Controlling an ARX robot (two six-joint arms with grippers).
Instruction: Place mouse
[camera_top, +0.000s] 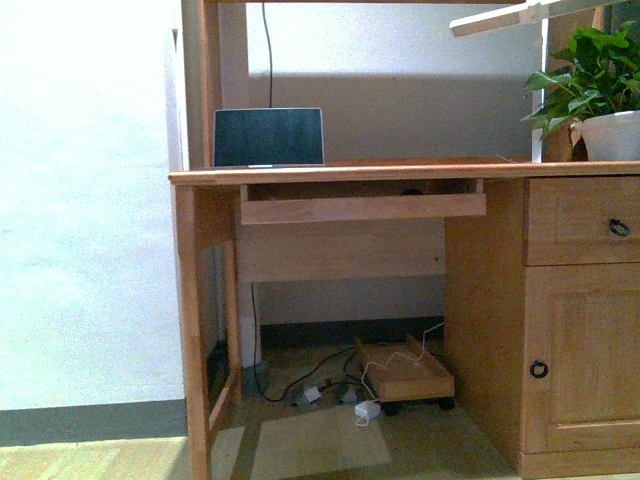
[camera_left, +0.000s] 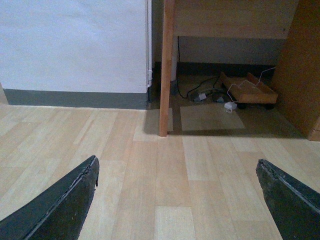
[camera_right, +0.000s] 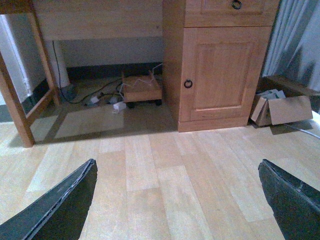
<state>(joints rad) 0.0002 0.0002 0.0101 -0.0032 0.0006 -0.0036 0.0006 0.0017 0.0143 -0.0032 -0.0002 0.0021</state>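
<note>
Left gripper (camera_left: 176, 161) and right gripper (camera_right: 177, 162) spread wide, empty, 1 desk (camera_top: 400, 173), 1 laptop (camera_top: 268, 137)

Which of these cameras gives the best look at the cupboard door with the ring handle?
The right wrist view: the whole cupboard door and its ring handle show. The front view cuts the door off at the picture's right edge. The left wrist view shows only the desk side panel, no door.

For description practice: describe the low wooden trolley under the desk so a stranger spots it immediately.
Find the wooden desk and look into its knee space, at the floor beside the cupboard door. A low wooden trolley on dark wheels sits there. Unlike the small white adapter nearby, it is a shallow open box.
</note>
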